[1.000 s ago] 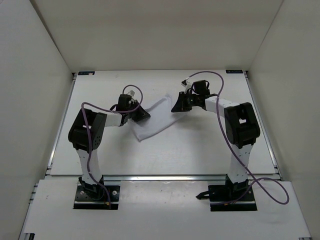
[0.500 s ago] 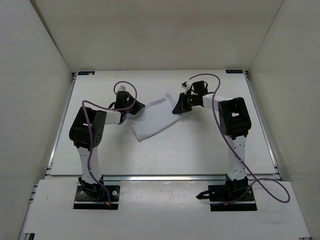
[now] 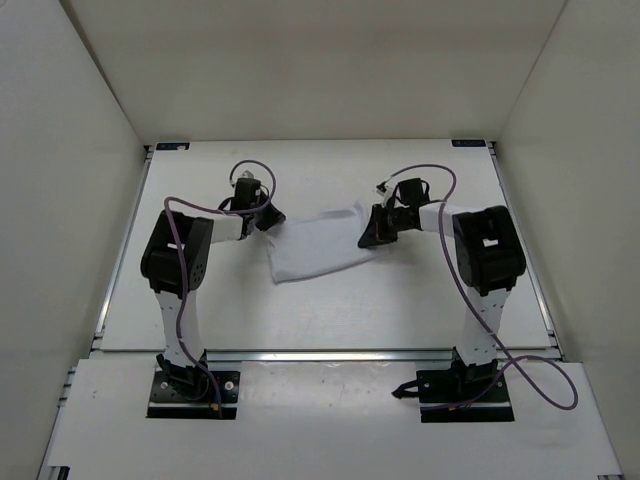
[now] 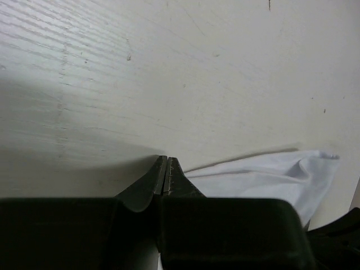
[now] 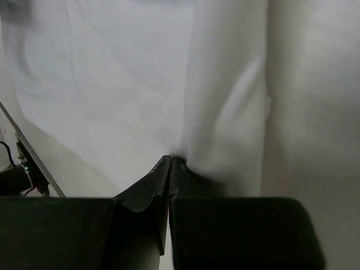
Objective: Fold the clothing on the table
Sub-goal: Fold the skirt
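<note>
The clothing point(image 3: 315, 250) is a small plain white cloth lying on the table point(image 3: 330, 310), stretched sideways between my two grippers. My left gripper point(image 3: 270, 222) is at the cloth's upper left corner. In the left wrist view its jaws point(image 4: 167, 160) are pressed together, and the clothing point(image 4: 264, 177) runs off to the right from the tips. My right gripper point(image 3: 368, 238) is at the cloth's right end. In the right wrist view it point(image 5: 170, 160) is shut on a bunched fold of the clothing point(image 5: 129, 84).
White walls enclose the table on three sides. A metal rail point(image 3: 320, 354) runs along the near edge, in front of both arm bases. A purple cable point(image 3: 540, 385) loops beside the right base.
My right gripper moved right and nearer, dragging the cloth's right end with it. My left gripper shifted slightly up and left. The cloth now lies more sideways.
</note>
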